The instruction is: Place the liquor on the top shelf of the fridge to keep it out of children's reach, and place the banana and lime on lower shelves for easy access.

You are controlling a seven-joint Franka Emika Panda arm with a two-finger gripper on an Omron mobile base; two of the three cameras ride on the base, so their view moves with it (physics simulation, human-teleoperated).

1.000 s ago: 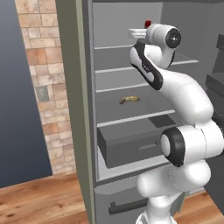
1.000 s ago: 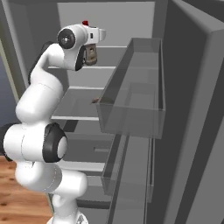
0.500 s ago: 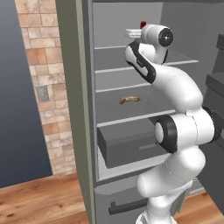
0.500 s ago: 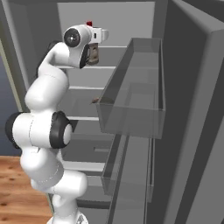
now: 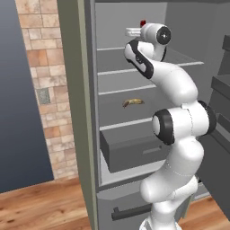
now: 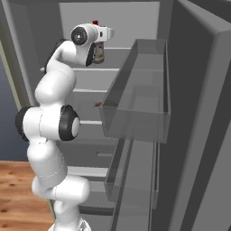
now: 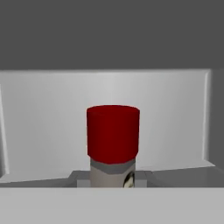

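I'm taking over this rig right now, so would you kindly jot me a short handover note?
Gripper: shut on the liquor, holding it upright at top-shelf height inside the open fridge; its red cap faces the hand camera.
Banana: lying on a lower shelf.
Lime: I cannot place it from these views.
Done: banana shelved.
Left: set the liquor on the top shelf and release it, then find the lime and put it on a lower shelf.
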